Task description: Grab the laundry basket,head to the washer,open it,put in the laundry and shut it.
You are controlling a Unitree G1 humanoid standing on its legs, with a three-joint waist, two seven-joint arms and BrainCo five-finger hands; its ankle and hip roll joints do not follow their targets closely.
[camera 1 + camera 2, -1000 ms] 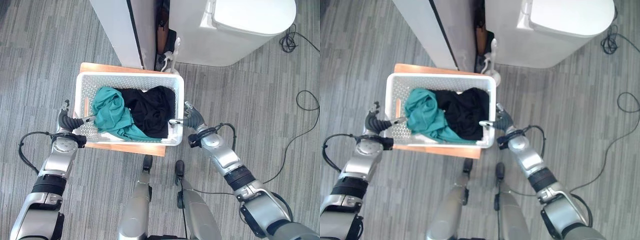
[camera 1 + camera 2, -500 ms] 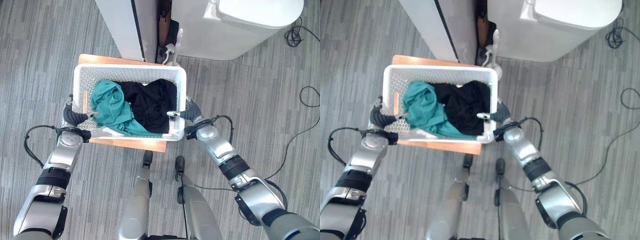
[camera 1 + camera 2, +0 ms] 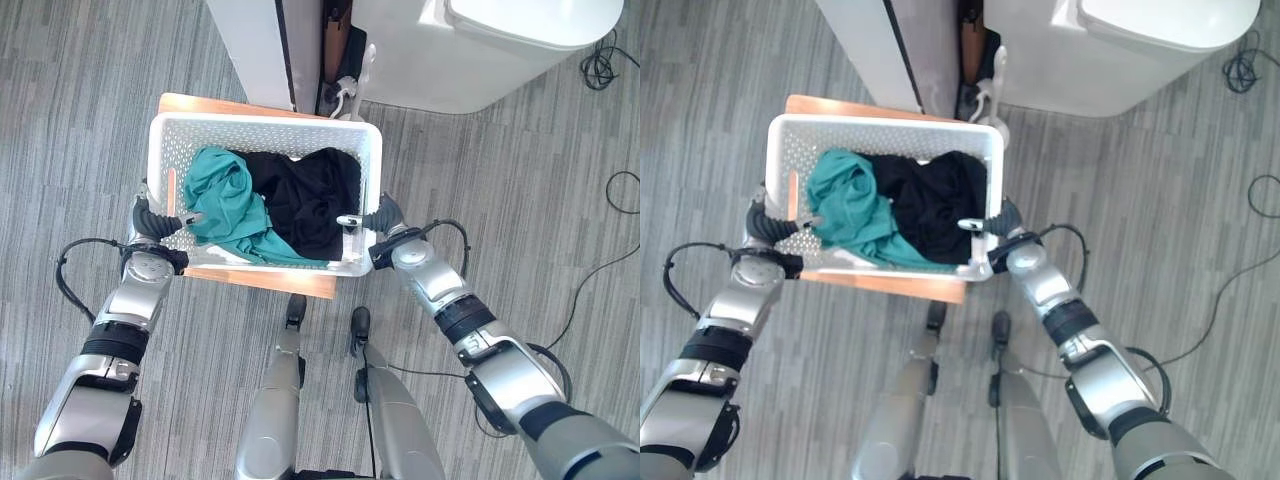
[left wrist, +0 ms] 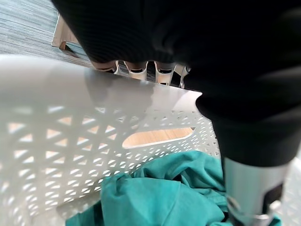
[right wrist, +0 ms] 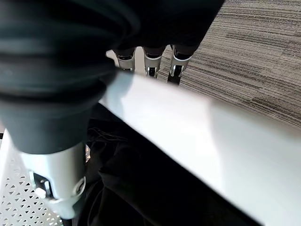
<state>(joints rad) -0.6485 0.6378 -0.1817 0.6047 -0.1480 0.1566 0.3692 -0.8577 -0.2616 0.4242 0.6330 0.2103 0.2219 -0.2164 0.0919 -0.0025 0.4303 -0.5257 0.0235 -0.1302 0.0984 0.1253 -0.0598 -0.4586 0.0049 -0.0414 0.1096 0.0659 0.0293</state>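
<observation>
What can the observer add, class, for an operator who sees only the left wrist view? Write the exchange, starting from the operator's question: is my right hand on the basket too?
Observer: Yes. The right hand is open over the right rim of the laundry basket, thumb inside and fingers spread on the outside.
Operator: What lies beside the teal garment?
Observer: A black garment fills the right half of the basket, touching the teal one.
Operator: Where is the toilet?
Observer: It stands on the floor beyond the basket, ahead and to the right, with its lid down.
</observation>
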